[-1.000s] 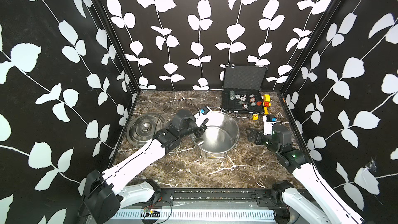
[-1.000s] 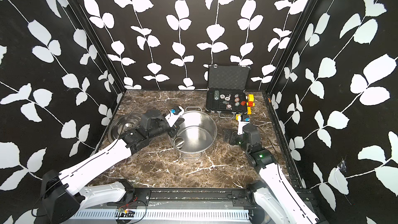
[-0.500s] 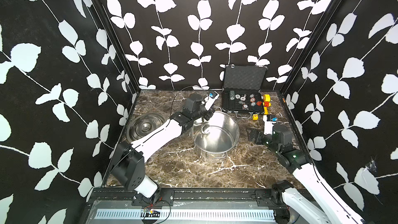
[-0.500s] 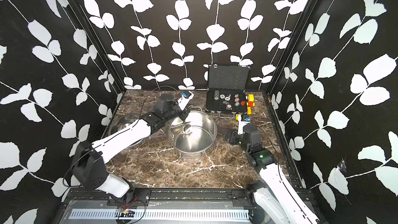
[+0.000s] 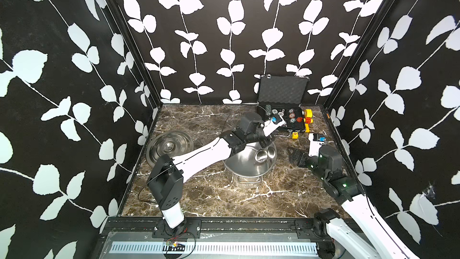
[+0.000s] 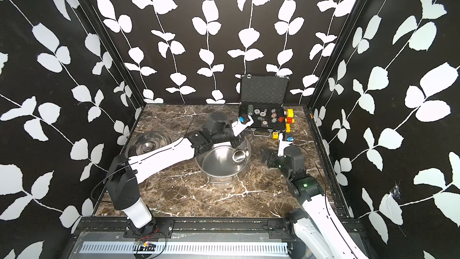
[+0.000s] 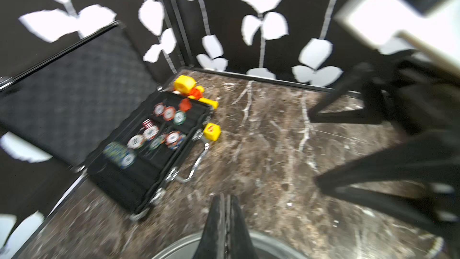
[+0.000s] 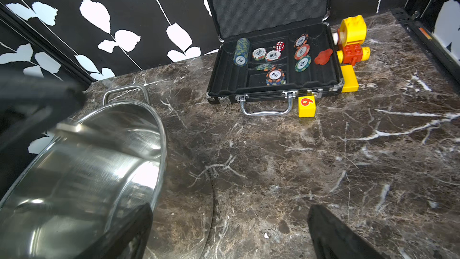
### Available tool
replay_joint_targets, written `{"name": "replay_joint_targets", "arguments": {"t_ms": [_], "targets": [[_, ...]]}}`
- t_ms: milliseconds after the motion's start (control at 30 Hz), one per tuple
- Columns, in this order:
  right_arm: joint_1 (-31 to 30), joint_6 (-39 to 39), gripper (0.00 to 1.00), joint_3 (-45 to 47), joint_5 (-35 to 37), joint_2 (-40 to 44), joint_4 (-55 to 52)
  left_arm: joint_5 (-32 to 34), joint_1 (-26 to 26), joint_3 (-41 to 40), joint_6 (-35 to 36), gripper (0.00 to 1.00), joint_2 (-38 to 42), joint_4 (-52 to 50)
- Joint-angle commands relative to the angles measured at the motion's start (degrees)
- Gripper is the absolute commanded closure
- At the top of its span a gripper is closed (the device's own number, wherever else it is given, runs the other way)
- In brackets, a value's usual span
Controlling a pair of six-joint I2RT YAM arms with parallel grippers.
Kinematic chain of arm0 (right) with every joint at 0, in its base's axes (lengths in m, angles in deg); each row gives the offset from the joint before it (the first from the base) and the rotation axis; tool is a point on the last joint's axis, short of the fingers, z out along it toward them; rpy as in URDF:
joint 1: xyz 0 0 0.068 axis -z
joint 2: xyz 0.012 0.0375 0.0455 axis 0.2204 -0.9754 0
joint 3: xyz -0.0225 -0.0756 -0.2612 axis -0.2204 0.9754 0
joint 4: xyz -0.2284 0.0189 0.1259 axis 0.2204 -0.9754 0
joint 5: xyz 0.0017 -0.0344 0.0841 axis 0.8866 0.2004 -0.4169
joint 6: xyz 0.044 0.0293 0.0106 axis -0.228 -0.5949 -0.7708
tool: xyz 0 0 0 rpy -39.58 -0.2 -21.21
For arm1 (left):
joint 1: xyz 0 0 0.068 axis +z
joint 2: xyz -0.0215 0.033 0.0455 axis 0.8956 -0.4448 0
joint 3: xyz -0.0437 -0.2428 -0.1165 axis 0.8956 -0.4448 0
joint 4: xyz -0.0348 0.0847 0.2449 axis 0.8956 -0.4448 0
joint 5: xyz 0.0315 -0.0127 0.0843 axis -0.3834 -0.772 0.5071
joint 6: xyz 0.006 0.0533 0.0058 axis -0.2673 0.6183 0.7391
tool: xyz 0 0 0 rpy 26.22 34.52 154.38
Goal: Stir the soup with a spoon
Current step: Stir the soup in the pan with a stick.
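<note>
Jaws on the left gripper [image 5: 264, 141] are pinched tight on the thin handle of the ladle [image 5: 260, 155]. Its round bowl sits down inside the stockpot [image 5: 249, 170], close to the right wall! That pot stands upright in the middle of the marble counter [image 5: 211, 195]. Over on the other side, the right gripper [image 5: 297, 156] hovers just beside the pot, jaws spread wide and holding nothing. A steel lid [image 5: 170, 147] lies flat, knob up, at the left, well apart. An open poker chip case [image 5: 283, 118] waits at the back, with a yellow block [image 8: 306, 107] just in front.
</note>
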Motion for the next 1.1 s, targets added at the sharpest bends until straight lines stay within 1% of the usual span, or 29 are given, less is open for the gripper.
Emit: {"name": "replay_joint_targets", "arguments": {"t_ms": [0,167,300,567,700,800,933,1067], "targets": [[-0.32,-0.21,0.01,-0.11,2.58,0.73,0.11,-1.18,-2.44,1.34,2.5,1.0,1.92,-2.45],[-0.34,-0.38,0.01,0.35,2.64,1.03,0.99,-0.75,-6.12,-1.94,4.25,1.0,5.73,-5.61],[-0.34,-0.3,0.0,0.57,2.29,0.9,1.1,0.17,-7.72,-7.37,4.16,1.0,10.19,-7.29],[-0.33,-0.3,0.01,0.64,1.11,-0.63,2.61,5.01,-8.07,-18.0,-0.44,1.0,20.94,-8.96],[-0.37,-0.54,0.0,0.23,0.06,-2.51,3.8,9.8,-7.95,-21.39,-1.85,1.0,26.1,-10.48],[-0.36,-0.56,0.01,-0.4,-0.84,-4.22,4.37,12.07,-6.0,-23.64,-2.76,1.0,29.7,-11.23],[-0.38,-0.6,0.01,-0.84,-1.68,-5.49,5.06,9.16,0.6,-27.52,-7.35,1.0,33.98,-8.74],[-0.36,-0.73,0.01,-1.03,-1.93,-5.6,5.15,8.51,5.11,-29.62,-8.01,1.0,35.87,-5.87]]}}
